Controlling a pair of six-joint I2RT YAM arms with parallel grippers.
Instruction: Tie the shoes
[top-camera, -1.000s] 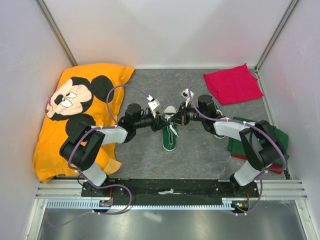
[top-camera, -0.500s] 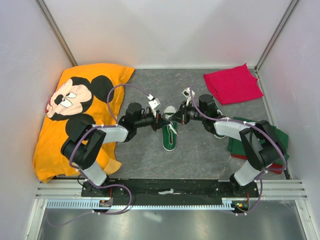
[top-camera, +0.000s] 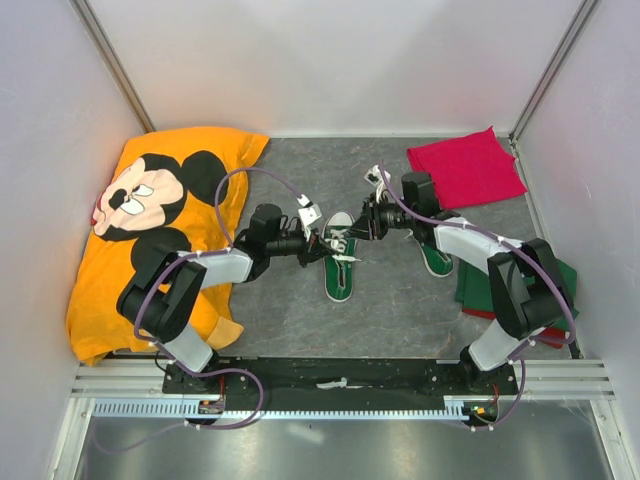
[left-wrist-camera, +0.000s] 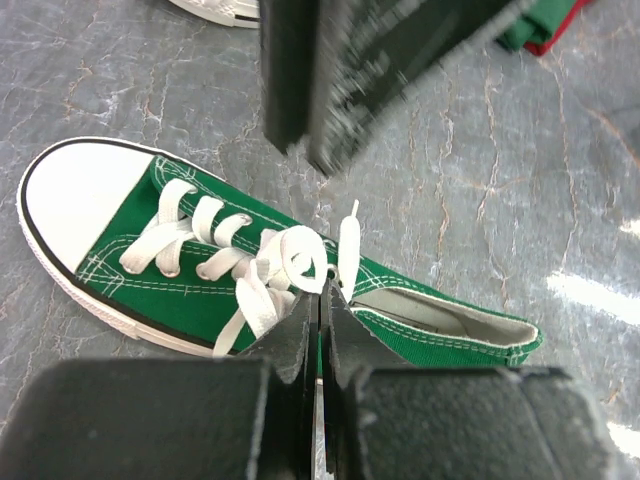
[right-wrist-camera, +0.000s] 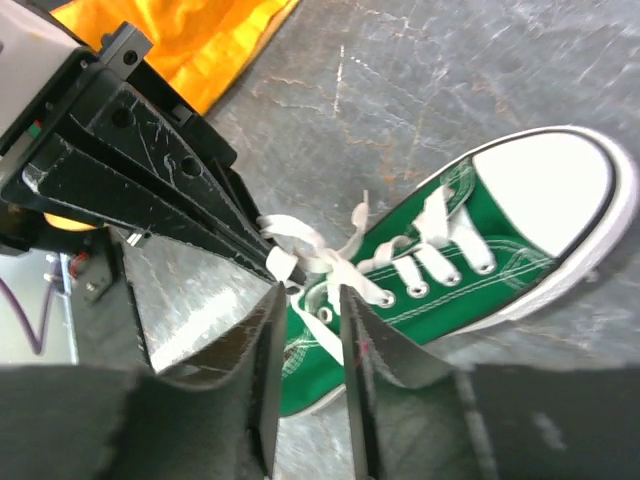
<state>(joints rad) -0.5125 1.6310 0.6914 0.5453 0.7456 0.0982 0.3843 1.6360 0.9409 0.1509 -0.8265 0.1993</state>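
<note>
The left gripper (left-wrist-camera: 321, 300) pinches the left green sneaker's (left-wrist-camera: 125, 262) white lace (left-wrist-camera: 300, 258), the right gripper (right-wrist-camera: 310, 292) stands slightly parted and empty, and a sideways tug could pull the loop loose.

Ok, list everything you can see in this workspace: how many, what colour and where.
centre sneaker: one, green with white toe cap, mid-table between the two grippers
second sneaker: one, green and white, right of centre, partly under the right arm
white lace: one, white, bunched over the centre sneaker's tongue
cartoon-mouse cloth: one, orange, left side of the table
red cloth: one, red, folded, far right corner
green cloth: one, green, folded, near right edge
table mat: one, grey marbled, under everything
left gripper: one, black, shut on the white lace
right gripper: one, black, jaws apart over the centre sneaker
</note>
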